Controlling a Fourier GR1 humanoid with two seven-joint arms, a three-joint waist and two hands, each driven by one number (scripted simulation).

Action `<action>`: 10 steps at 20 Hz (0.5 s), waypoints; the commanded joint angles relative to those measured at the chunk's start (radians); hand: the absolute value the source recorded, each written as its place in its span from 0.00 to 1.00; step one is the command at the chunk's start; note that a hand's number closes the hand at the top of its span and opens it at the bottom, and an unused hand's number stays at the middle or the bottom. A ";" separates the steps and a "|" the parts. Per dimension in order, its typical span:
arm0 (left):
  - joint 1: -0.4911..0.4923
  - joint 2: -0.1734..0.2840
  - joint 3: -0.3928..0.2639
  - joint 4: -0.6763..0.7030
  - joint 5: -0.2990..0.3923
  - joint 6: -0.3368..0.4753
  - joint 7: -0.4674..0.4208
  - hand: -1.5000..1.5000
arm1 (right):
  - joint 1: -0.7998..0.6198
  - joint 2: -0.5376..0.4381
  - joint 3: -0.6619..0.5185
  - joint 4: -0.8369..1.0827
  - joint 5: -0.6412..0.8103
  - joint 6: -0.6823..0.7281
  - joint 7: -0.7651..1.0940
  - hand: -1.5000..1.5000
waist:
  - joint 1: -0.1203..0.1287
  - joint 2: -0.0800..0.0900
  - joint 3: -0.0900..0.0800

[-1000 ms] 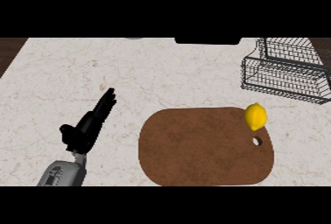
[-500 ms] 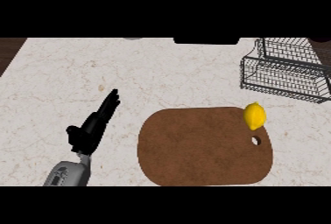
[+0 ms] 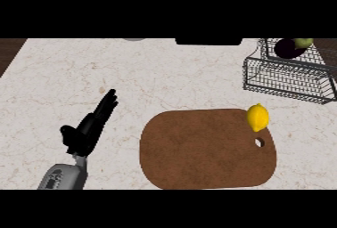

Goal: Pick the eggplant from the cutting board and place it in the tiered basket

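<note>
eggplant point(image 3: 287, 48) sits in the wire tiered basket point(image 3: 289, 80) at upper right, off the cutting board point(image 3: 197, 153). left hand point(image 3: 89, 129) rests lower left, fingers straight. main risk: it tips out, perched high.

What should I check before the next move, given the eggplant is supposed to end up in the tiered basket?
1. Eggplant in the tiered basket: ok, a dark purple shape sits in its upper tier.
2. Cutting board free of the eggplant: ok; only a lemon rests on its edge.
3. Left hand empty: ok, fingers straight, over the counter.
4. Right hand: cannot tell, out of view.
5. Eggplant settled: cannot tell.
</note>
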 commanded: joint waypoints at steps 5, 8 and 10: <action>0.021 0.002 0.006 0.004 -0.004 -0.011 -0.036 0.50 | -0.010 -0.117 -0.045 -0.075 -0.010 -0.245 0.021 0.00 | -0.003 0.001 -0.001; 0.035 -0.013 -0.017 -0.030 -0.018 0.006 -0.009 0.50 | 0.086 -0.173 -0.061 -0.092 0.006 -0.381 -0.084 0.00 | 0.002 0.005 0.001; 0.009 0.000 0.010 -0.018 0.004 -0.010 -0.009 0.50 | 0.090 -0.245 -0.094 -0.087 -0.010 -0.396 -0.095 0.00 | 0.001 0.008 0.002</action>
